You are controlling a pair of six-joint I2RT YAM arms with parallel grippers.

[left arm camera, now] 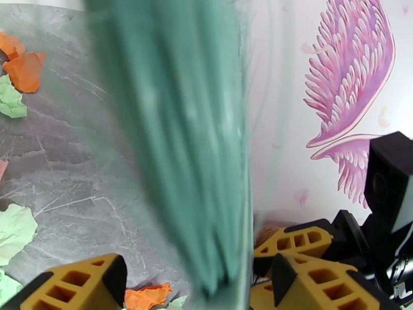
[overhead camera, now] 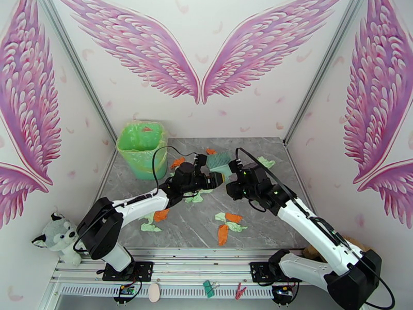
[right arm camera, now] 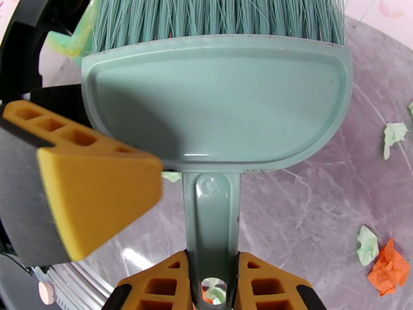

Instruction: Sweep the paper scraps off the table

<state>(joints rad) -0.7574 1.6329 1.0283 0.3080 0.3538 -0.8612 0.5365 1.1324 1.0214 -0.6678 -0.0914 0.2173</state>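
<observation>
This is looking like a staged robot-recording booth, not a home: white wall panels printed with pink wings (overhead camera: 149, 52) are enclosing an aluminium-framed table (overhead camera: 192, 227), while the left arm (overhead camera: 139, 206) and right arm (overhead camera: 310, 226) are sitting bolted to a rail (overhead camera: 201, 270) beside a plush husky (overhead camera: 57, 236).

Overhead rear view of table (overhead camera: 191, 231), wrists close-up

I count one brush (overhead camera: 219, 161), one green bin (overhead camera: 147, 166), five orange scraps (overhead camera: 223, 234), and perhaps five mint scraps (overhead camera: 151, 227), some partly hidden.

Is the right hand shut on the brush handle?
Shut: the right hand clamps the brush handle, an orange finger against each side.
</observation>
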